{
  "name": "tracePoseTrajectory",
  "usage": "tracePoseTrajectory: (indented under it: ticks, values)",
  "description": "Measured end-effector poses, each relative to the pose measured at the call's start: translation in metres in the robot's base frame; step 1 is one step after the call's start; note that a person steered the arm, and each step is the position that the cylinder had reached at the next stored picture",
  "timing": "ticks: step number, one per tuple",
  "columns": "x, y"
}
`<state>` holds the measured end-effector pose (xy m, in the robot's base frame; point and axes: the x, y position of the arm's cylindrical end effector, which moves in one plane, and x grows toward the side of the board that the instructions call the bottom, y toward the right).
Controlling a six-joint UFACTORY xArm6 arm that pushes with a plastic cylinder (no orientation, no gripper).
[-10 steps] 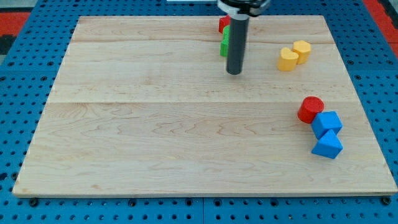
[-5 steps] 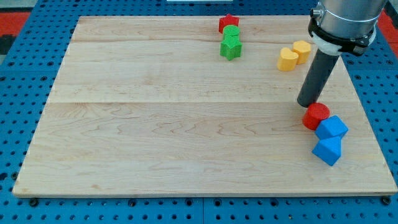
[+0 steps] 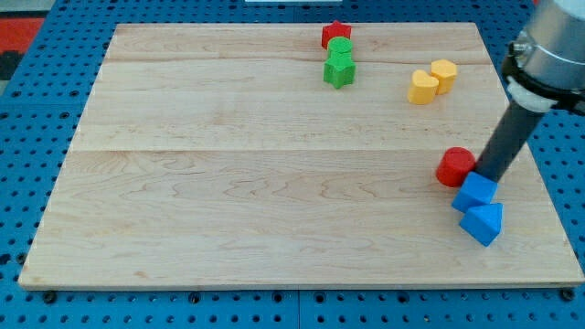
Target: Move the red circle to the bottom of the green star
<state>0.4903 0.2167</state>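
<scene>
The red circle (image 3: 454,167) lies at the view's right, a little below mid-height of the wooden board (image 3: 228,183). My tip (image 3: 484,175) stands just right of it, touching or nearly touching, between it and the upper blue block (image 3: 475,193). The green star (image 3: 339,69) lies near the view's top centre, far up and left of the red circle. A green round block (image 3: 340,47) sits just above the star, and a red star-like block (image 3: 335,34) above that.
A second blue block (image 3: 483,222) sits just below the first. Two yellow blocks (image 3: 423,88) (image 3: 444,74) lie side by side at the top right. The board's right edge is near my tip.
My tip swept from beside the green blocks to the right side, then around to the red circle's right. The red circle has slid slightly left and the blue blocks have shifted.
</scene>
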Motion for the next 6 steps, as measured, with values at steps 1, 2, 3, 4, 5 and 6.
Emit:
tracePoseTrajectory:
  ticks: [1,2,3,4,5,6]
  values:
    - [-0.001,-0.021]
    - [-0.02,-0.042]
    - [-0.024,-0.074]
    - [-0.032,-0.092]
    - [-0.05,-0.099]
    - [-0.071,-0.106]
